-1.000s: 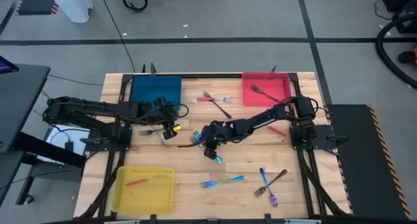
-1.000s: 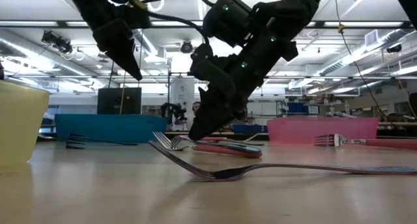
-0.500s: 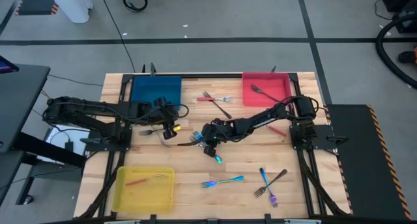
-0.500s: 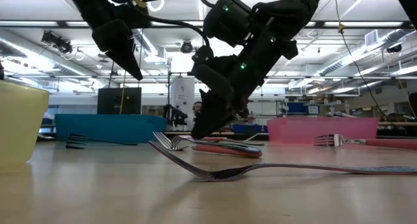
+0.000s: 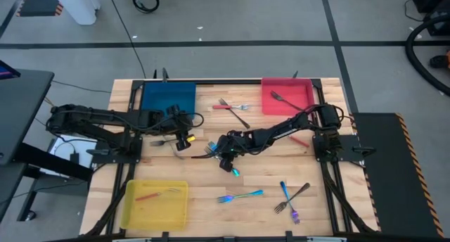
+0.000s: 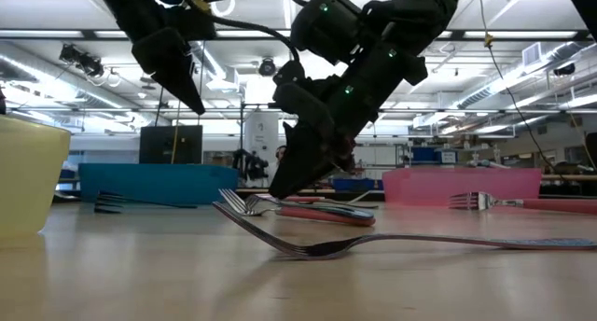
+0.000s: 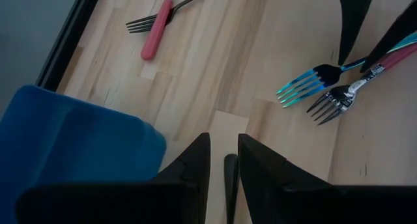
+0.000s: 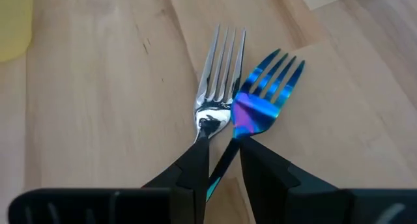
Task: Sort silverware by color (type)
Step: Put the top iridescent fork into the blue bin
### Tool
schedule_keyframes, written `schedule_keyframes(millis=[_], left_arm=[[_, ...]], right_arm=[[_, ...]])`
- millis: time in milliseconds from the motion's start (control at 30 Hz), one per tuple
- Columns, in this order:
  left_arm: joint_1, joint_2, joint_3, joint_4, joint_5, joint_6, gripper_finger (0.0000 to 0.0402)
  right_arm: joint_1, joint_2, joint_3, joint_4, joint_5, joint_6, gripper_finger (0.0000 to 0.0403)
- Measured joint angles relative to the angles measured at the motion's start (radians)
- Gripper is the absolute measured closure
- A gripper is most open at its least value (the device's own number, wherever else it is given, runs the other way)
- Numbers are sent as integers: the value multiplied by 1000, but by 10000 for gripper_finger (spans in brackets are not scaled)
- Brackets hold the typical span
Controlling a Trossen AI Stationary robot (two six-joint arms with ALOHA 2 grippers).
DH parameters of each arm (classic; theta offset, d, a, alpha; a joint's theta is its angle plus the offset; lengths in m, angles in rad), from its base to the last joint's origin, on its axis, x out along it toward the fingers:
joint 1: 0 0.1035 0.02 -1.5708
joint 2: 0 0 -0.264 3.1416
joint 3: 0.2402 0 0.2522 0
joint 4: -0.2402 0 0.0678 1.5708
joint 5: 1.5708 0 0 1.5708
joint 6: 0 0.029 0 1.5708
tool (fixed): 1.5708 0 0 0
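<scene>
My right gripper (image 5: 223,154) (image 8: 223,146) is down at the table's middle, over two forks lying side by side: an iridescent blue-purple fork (image 8: 264,87) and a silver-headed, red-handled fork (image 8: 218,87). Its fingers are drawn in around the iridescent fork's neck. My left gripper (image 5: 184,139) (image 7: 223,142) hangs well above the table (image 6: 194,102), narrowly open, over the handle end of a dark fork (image 5: 160,141) that lies flat. Blue (image 5: 169,98), red (image 5: 302,94) and yellow (image 5: 172,210) trays sit on the table. My right gripper has the iridescent fork's neck (image 8: 229,152), just behind the head, between its two fingers. It comes from above at a slant, with its tip down at the table (image 6: 280,192). The fork lies flat on the wood. The silver fork's neck runs under one finger (image 8: 195,159).
A red-handled fork crosses a dark one (image 5: 232,108) near the far edge. A dark fork (image 5: 285,99) lies in the red tray and a red-handled one (image 5: 149,195) in the yellow tray. More forks lie near the near edge (image 5: 239,196) (image 5: 292,198).
</scene>
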Motion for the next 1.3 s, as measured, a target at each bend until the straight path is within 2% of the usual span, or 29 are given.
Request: schedule_keyframes(millis=[267, 500, 800, 1067, 1300], left_arm=[[0, 0, 0, 8, 0, -3, 322], [0, 0, 0, 6, 0, -2, 322], [0, 0, 0, 6, 0, -1, 322], [0, 0, 0, 6, 0, 0, 322], [7, 0, 0, 30, 0, 39, 322]], right_arm=[[-17, 72, 3, 66, -38, 6, 306], [-33, 67, 4, 19, -13, 17, 313], [-52, 61, 2, 4, -30, 1, 392], [-80, -1, -6, -49, -54, -96, 395], [-175, -155, -5, -156, -19, -240, 394]])
